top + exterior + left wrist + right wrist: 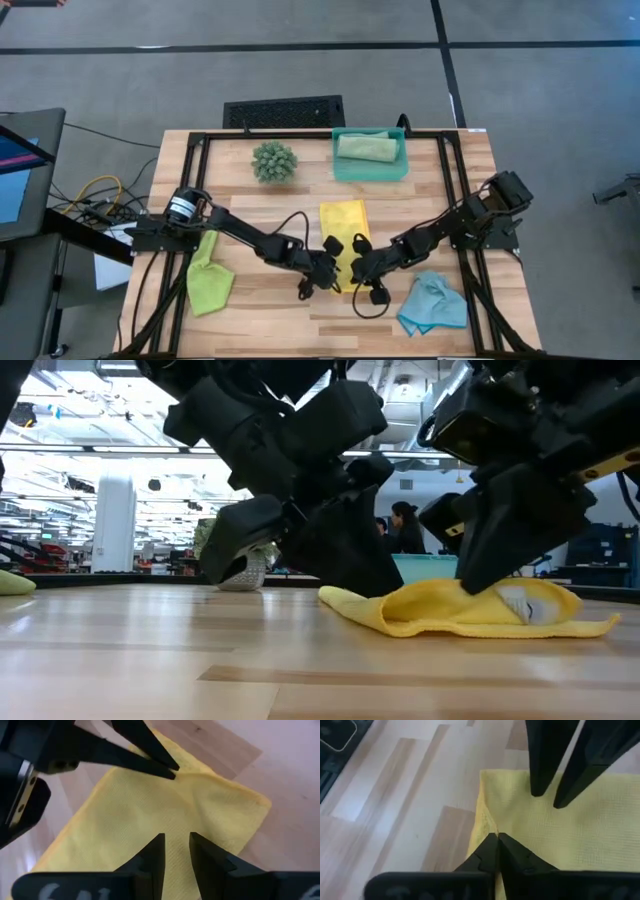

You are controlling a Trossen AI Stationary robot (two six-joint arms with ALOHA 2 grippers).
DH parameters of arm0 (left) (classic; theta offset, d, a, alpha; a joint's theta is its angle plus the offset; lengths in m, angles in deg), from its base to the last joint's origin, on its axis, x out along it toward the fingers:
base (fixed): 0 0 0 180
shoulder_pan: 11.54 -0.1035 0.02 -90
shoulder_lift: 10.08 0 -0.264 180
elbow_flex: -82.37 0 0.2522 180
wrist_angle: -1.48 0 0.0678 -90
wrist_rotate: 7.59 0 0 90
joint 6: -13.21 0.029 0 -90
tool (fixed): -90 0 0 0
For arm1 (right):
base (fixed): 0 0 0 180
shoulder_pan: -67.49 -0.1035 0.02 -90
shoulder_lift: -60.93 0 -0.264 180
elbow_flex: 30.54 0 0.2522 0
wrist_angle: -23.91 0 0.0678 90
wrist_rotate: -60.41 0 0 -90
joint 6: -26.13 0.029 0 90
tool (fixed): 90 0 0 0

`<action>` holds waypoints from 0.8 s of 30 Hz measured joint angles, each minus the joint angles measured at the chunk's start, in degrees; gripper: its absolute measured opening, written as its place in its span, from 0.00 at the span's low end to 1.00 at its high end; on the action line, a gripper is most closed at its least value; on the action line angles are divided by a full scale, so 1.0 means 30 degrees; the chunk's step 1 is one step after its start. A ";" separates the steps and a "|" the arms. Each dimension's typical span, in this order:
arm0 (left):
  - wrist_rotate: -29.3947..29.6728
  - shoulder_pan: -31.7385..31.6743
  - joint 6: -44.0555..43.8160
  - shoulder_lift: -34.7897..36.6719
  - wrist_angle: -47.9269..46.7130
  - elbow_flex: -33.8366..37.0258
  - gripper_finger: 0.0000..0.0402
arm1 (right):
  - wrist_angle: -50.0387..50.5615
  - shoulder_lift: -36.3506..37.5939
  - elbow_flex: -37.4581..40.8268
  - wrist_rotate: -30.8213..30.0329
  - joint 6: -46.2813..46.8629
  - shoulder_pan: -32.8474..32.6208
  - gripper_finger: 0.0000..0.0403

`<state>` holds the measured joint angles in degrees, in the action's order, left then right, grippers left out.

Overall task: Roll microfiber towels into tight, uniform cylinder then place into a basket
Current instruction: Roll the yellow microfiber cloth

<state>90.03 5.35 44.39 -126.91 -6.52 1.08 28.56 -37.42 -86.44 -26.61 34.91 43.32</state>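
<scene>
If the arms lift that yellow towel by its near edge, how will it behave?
Probably floppy: the yellow towel already sags in soft folds under both grippers. It looks thin and light, so a corner pinch would likely let the rest drape. Its textured weave suggests it won't slip easily.

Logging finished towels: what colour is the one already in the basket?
Sage green towel, lying in the teal basket; clearest from the high view.

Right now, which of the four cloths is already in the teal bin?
The sage green cloth, rolled up inside the bin; the others lie on the table.
</scene>
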 joint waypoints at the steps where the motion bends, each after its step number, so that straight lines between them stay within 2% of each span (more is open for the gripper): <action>1: 0.0000 0.0000 -0.0083 0.0000 0.0000 0.0000 0.20 | -0.0035 0.0000 0.0000 0.0007 -0.0007 -0.0117 0.14; 9: -0.0007 -0.0015 -0.1223 0.0000 -0.0146 -0.0266 0.20 | -0.0065 0.0000 -0.0007 -0.0008 -0.1996 -0.0437 0.41; 13: -0.0015 0.0007 -0.1879 0.0015 -0.1143 -0.1129 0.20 | -0.0149 -0.0277 -0.0045 -0.0578 -0.3153 -0.0613 0.50; 18: -0.0307 0.0007 -0.2697 0.0022 -0.2202 -0.1916 0.26 | -0.0381 -0.1265 -0.0072 -0.1100 -0.3763 -0.0646 0.50; 24: -0.1654 0.0021 -0.2847 0.0029 -0.2020 -0.1967 0.42 | -0.0494 -0.1880 -0.0131 -0.1464 -0.4052 -0.0362 0.39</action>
<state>85.07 5.41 35.85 -126.82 -12.59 -4.82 27.08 -43.06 -86.83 -31.00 22.75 42.23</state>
